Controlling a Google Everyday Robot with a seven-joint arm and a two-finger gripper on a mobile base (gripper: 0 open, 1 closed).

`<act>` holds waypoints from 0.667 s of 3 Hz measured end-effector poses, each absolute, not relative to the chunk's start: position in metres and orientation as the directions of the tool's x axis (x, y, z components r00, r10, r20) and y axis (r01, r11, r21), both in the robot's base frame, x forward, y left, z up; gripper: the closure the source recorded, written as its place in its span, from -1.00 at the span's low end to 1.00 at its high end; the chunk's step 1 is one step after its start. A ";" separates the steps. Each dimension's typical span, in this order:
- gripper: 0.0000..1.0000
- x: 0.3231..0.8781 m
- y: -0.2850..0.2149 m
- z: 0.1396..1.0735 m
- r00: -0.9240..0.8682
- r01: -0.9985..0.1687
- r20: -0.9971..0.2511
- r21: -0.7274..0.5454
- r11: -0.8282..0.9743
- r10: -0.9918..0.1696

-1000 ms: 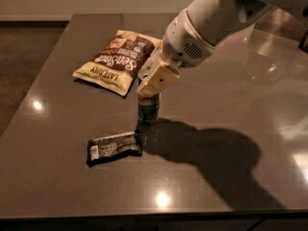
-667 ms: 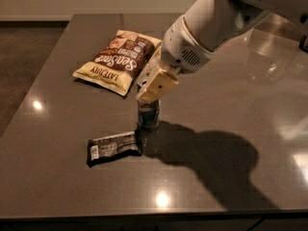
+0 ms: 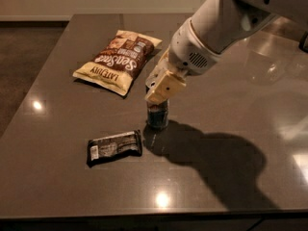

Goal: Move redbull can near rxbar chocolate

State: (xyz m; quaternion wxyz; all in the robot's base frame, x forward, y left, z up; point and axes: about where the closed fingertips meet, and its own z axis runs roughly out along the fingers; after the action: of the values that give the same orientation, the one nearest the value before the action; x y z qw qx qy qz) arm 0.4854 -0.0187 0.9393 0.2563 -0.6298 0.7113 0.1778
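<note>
Claw (image 3: 165,86) mid-frame, opening around the top of the redbull can (image 3: 158,115)

The can stands upright on the surface (image 3: 57,186), just right of and above the rxbar chocolate (image 3: 114,147), not touching it. Slim metal can: probably stiff but slick and tippy, so I'd grip high on the sides and go gently. Chip bag (image 3: 118,61) sits upper left.
</note>
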 end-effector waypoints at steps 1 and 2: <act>-0.45 0.482 -0.030 0.935 -0.107 -0.983 -0.592 -0.058 0.174 -0.799; -0.91 0.474 -0.032 0.935 -0.113 -0.982 -0.602 -0.051 0.180 -0.790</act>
State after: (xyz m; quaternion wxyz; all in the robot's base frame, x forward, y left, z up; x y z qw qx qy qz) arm 0.4739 -0.0317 0.9345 0.2598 -0.6132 0.7228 0.1848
